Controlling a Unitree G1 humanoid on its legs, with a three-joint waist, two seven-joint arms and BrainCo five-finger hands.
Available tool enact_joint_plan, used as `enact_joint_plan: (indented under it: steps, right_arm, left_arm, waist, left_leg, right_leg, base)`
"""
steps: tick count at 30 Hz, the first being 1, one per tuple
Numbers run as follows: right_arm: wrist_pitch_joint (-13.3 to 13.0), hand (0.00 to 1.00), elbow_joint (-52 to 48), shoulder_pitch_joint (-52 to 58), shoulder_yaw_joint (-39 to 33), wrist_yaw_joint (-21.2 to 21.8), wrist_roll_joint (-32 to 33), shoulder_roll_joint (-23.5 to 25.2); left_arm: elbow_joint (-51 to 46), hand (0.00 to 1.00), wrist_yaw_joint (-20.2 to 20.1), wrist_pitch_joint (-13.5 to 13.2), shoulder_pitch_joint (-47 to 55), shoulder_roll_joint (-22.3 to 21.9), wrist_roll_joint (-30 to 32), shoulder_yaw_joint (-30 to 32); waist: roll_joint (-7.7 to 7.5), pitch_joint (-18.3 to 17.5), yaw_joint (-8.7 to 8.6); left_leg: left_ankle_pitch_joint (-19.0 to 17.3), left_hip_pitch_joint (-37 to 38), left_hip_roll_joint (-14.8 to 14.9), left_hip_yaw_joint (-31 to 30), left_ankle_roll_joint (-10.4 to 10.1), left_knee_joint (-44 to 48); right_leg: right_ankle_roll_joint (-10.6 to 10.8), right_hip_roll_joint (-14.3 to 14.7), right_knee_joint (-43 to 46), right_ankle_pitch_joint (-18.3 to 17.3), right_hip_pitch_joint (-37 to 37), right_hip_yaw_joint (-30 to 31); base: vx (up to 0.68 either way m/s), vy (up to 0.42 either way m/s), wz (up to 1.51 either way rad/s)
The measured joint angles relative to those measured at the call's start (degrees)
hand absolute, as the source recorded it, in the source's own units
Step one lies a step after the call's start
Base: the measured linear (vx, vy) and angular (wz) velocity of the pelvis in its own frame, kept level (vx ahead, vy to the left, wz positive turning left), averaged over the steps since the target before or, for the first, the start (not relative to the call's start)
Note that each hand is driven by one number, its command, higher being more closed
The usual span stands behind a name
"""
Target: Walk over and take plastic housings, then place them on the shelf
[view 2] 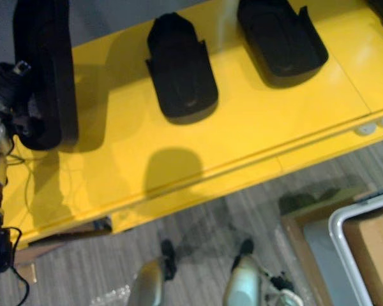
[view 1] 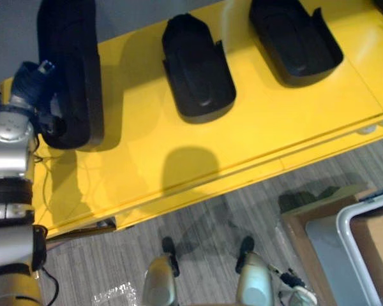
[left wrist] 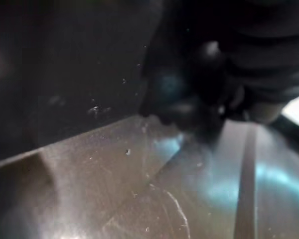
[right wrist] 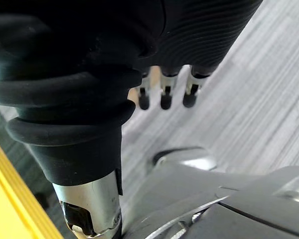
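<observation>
3 housings (view 1: 198, 67) abreast, left one held over shelf (view 1: 293, 121); bin (view 1: 345, 229) on floor (view 1: 83, 255), front right

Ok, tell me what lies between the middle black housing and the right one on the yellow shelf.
Nothing: between the middle housing and the right housing is bare yellow shelf, seen in the left eye view.

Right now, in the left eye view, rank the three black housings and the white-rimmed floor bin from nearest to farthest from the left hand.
1. Left housing: in the left hand, over the yellow shelf's left end.
2. Middle housing: mid-shelf.
3. Right housing: farther right on the shelf.
4. White-rimmed bin: on the floor, lower right.
</observation>
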Motion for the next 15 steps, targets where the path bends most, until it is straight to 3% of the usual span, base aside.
enact_joint_plan:
  steps: [6,15]
  right_arm:
    - [0.21,0.0,0.94,-0.34,0.0,0.01,0.0,0.02]
    - [0.25,0.0,0.8,-0.75,-0.05,0.07,0.0,-0.06]
  left_arm:
    - [3.71,1.0,0.16,1.33,-1.24,-4.17,4.93,0.03]
    - [7.48,1.0,0.23,2.39,-3.07,-5.47,9.62,0.04]
  waist:
    - [0.01,0.01,-0.35]
    - [0.61,0.47,-0.67]
  left_leg:
    - [0.05,1.84,-0.26,0.05,0.04,-0.89]
    - [0.47,1.78,-0.14,0.24,-0.21,-1.9]
  right_leg:
    - [0.22,-0.01,-1.08,0.14,1.98,-0.14]
    - [0.22,0.46,-2.29,0.81,1.8,-0.08]
  base:
    - [0.0,0.0,0.0]
    - [0.0,0.0,0.0]
